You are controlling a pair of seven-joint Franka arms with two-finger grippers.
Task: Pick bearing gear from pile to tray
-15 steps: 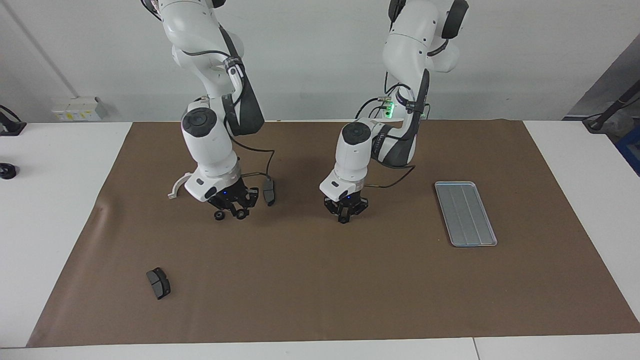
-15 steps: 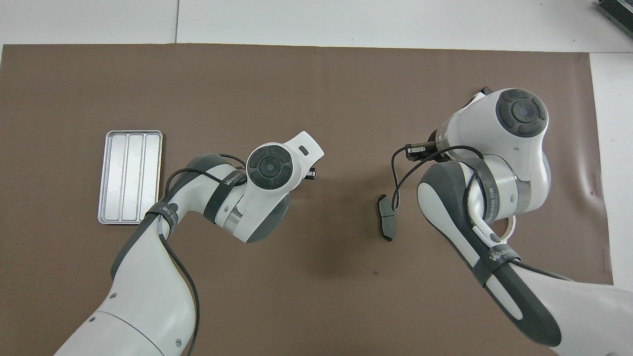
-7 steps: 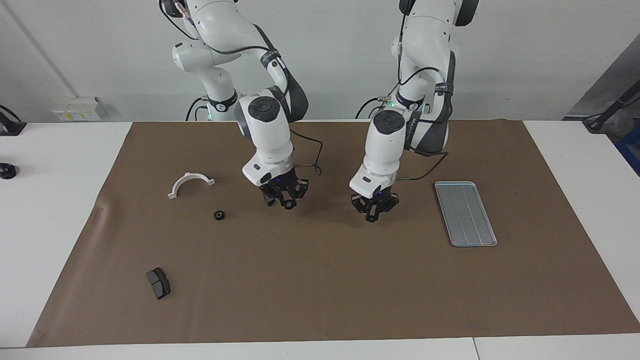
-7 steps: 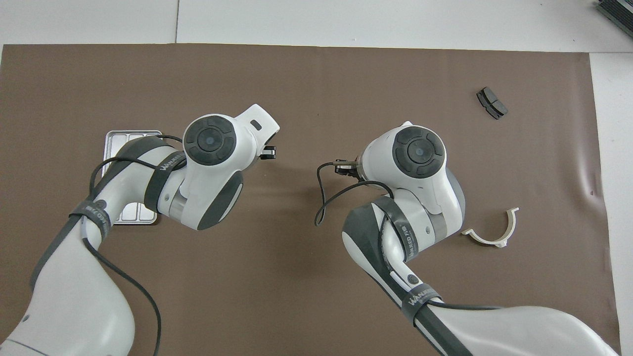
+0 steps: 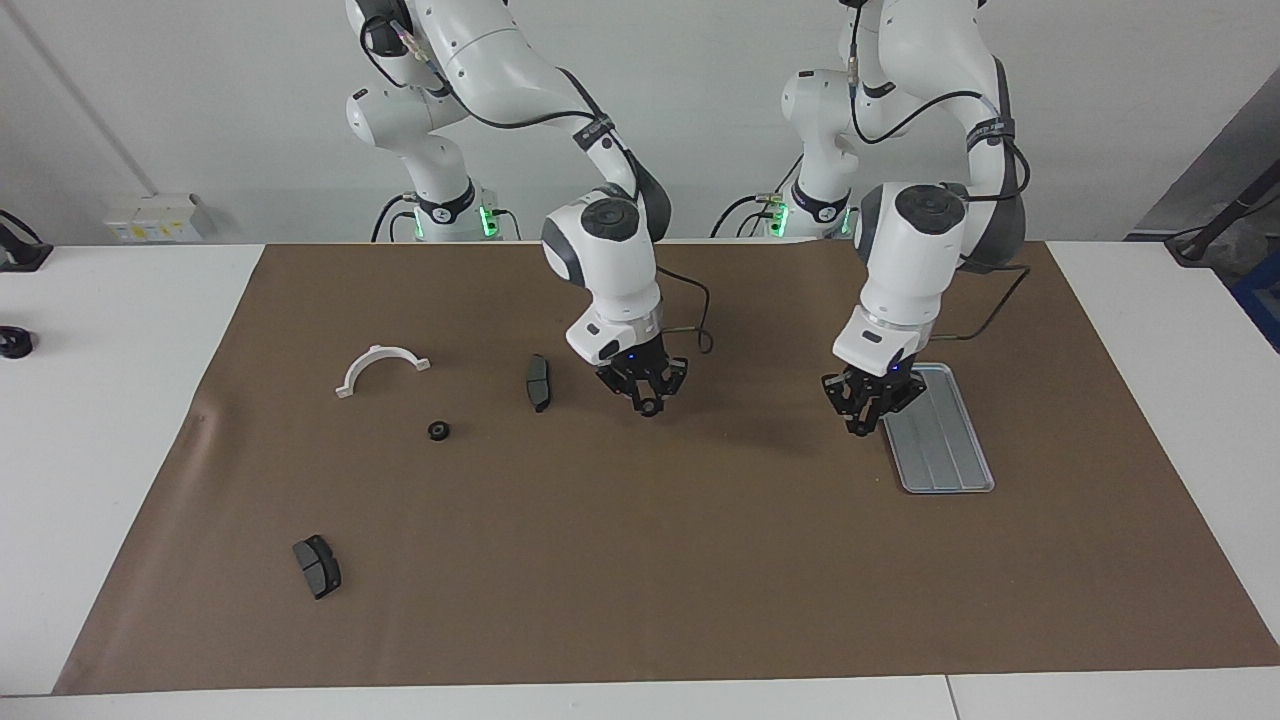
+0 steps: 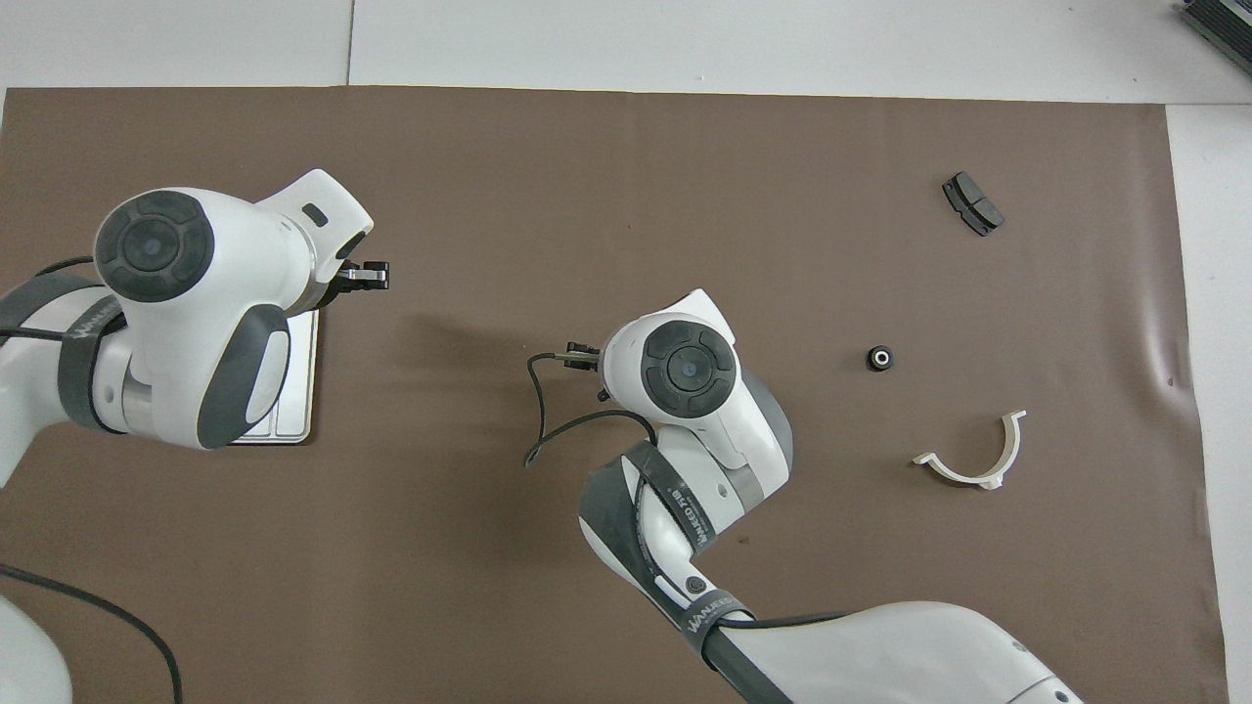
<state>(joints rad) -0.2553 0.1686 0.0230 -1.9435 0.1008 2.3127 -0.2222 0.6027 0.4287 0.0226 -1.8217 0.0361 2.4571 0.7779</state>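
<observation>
The pile lies toward the right arm's end of the brown mat. It holds a small black bearing gear (image 5: pixel 437 430) (image 6: pixel 881 358), a white half-ring bracket (image 5: pixel 381 366) (image 6: pixel 968 462) and a dark curved pad (image 5: pixel 537 382). My right gripper (image 5: pixel 648 402) (image 6: pixel 582 353) hangs over the middle of the mat, shut on another small black bearing gear (image 5: pixel 649 409). The silver tray (image 5: pixel 945 440) (image 6: pixel 294 391) lies toward the left arm's end, mostly hidden under the left arm in the overhead view. My left gripper (image 5: pixel 862 416) (image 6: pixel 370 277) is shut on something, well above the mat beside the tray's edge.
A second dark pad (image 5: pixel 317 566) (image 6: pixel 973 203) lies apart, farther from the robots near the mat's corner at the right arm's end. White tabletop (image 5: pixel 110 420) borders the mat (image 5: pixel 640 560) on all sides but the robots' side. A wall socket box (image 5: pixel 155 217) sits at the table's robot-side edge.
My right gripper sank a little with one gear and travelled toward the left arm's end. One gear stayed on the mat. My left gripper swung over to the tray's edge.
</observation>
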